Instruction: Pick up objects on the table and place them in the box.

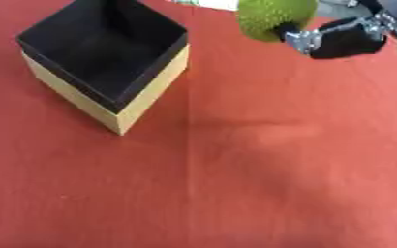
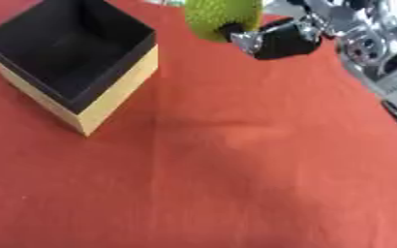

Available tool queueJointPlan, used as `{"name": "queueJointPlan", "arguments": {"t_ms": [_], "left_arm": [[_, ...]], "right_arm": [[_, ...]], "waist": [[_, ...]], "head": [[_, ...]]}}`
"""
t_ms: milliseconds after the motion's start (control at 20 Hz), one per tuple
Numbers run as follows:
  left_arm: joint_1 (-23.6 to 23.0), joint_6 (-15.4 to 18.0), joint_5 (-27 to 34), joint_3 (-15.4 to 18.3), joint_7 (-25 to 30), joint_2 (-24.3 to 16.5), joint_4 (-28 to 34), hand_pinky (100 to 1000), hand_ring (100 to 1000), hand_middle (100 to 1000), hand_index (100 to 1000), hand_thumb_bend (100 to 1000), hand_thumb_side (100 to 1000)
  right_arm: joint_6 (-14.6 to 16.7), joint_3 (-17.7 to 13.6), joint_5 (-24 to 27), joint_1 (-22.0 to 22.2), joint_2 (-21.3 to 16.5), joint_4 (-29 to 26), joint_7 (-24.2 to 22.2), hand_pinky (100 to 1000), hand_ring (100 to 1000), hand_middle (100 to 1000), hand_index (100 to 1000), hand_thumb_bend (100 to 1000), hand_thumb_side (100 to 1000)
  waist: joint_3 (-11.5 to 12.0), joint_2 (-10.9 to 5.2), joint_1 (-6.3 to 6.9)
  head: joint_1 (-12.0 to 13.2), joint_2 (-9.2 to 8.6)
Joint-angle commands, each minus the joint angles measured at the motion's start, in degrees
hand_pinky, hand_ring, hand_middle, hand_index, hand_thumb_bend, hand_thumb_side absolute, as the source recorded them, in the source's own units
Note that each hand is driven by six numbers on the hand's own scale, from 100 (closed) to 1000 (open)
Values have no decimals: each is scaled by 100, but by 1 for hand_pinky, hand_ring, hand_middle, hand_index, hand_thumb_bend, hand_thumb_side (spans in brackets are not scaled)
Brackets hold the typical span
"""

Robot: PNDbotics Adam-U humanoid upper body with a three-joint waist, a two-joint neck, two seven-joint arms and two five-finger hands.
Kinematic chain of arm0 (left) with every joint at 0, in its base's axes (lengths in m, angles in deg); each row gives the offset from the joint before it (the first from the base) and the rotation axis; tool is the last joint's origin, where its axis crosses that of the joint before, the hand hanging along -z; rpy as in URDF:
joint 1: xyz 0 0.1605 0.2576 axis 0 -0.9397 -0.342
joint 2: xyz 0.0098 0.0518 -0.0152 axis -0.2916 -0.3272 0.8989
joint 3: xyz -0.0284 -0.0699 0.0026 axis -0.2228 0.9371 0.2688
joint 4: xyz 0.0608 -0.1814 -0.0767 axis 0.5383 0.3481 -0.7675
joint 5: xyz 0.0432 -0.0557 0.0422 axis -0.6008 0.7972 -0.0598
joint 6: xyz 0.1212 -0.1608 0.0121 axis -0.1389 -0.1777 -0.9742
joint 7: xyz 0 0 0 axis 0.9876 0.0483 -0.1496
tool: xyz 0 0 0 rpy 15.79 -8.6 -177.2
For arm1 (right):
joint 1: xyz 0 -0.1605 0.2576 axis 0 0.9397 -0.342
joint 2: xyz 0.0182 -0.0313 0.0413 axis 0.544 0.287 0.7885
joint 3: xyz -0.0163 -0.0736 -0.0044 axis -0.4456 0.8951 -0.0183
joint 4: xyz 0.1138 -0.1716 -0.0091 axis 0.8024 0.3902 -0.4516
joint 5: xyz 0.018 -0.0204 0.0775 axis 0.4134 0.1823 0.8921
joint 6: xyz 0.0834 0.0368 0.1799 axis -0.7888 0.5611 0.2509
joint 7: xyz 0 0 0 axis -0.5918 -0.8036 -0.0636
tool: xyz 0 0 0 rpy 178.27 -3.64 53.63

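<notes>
A yellow-green bumpy rounded object [image 1: 269,17] is at the top of both views, held above the red cloth. My right hand [image 1: 342,38] comes in from the upper right, with dark fingers curled round the object's right side. The box [image 1: 109,63] stands at the upper left, black inside with tan outer walls, one corner pointing toward me, nothing visible in it. The object hangs to the right of the box, apart from it. My left hand shows in neither view.
A red cloth [image 1: 261,169] covers the table across the whole lower part of the views. My right arm's silver and grey parts [image 2: 380,58] run along the right edge in the right eye view.
</notes>
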Motion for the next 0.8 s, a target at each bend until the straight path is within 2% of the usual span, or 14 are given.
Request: {"name": "queueJointPlan", "arguments": {"t_ms": [50, 250, 400, 550, 800], "left_arm": [[122, 20, 45, -55, 19, -125, 106, 589, 531, 541, 689, 100, 235], [200, 60, 64, -109, 48, -134, 106, 589, 531, 542, 689, 100, 212], [277, 83, 76, -137, 74, -128, 106, 589, 531, 542, 689, 100, 205], [380, 110, 106, -175, 107, -104, 106, 589, 531, 542, 689, 100, 196], [496, 140, 146, -212, 135, -66, 106, 589, 532, 543, 689, 100, 185]], "right_arm": [[213, 105, 73, -584, 383, 472, -260, 666, 692, 579, 670, 195, 100], [618, 286, -21, -1396, 1203, 1466, -439, 673, 695, 579, 666, 132, 100], [902, 320, -72, -1770, 1703, 2170, -489, 673, 704, 578, 658, 100, 100], [1189, 278, -123, -2058, 2196, 2910, -482, 668, 706, 579, 656, 100, 100], [1627, 226, -368, -2330, 2795, 3851, -423, 671, 709, 578, 652, 100, 100]], "waist": [[45, -148, 44], [205, -111, 49], [362, -52, 17], [550, 19, -25], [760, 79, -66]], "head": [[-182, 41], [-425, 81], [-574, 61], [-731, 5], [-884, -46]]}}
